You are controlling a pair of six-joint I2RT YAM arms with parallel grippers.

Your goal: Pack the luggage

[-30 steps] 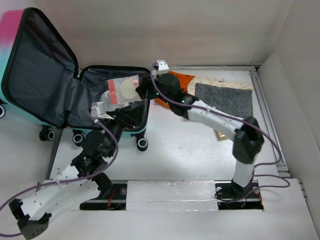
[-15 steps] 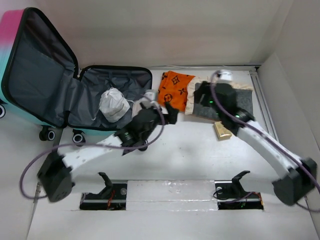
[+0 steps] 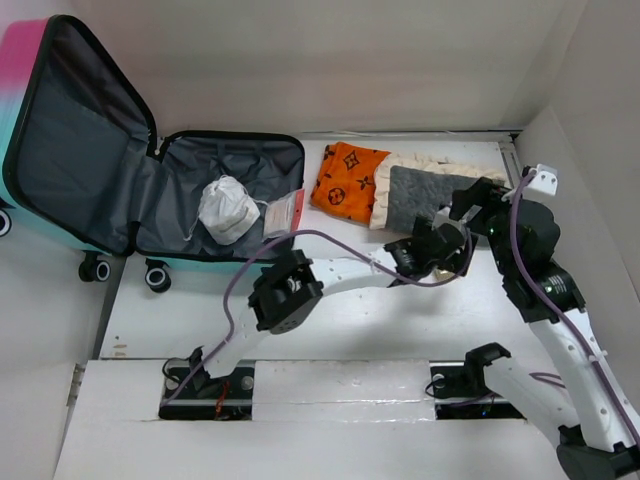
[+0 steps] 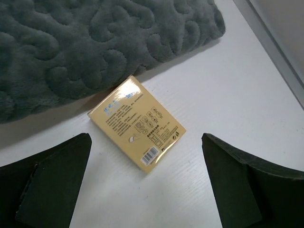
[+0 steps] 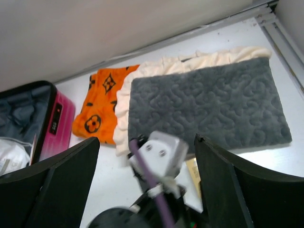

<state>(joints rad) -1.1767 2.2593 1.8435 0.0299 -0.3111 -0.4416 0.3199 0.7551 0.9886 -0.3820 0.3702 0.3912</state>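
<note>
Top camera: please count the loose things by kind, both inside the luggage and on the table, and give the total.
Folded cloths: 2, orange printed cloth, cream-edged grey quilted cloth
Small boxes: 1, yellow box
White bundles: 1, white bundle in the luggage
Clear packets: 1, clear packet in the luggage
Total: 5

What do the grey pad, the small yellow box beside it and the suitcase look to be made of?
The grey pad looks like soft plush fabric, matte, with swirl quilting pressed into the pile; possibly fleece. The small yellow box seems to be thin printed card, slightly glossy, with sheen near one corner. The suitcase has a dark fabric lining; its smooth pink-to-teal shell is probably hard plastic.
</note>
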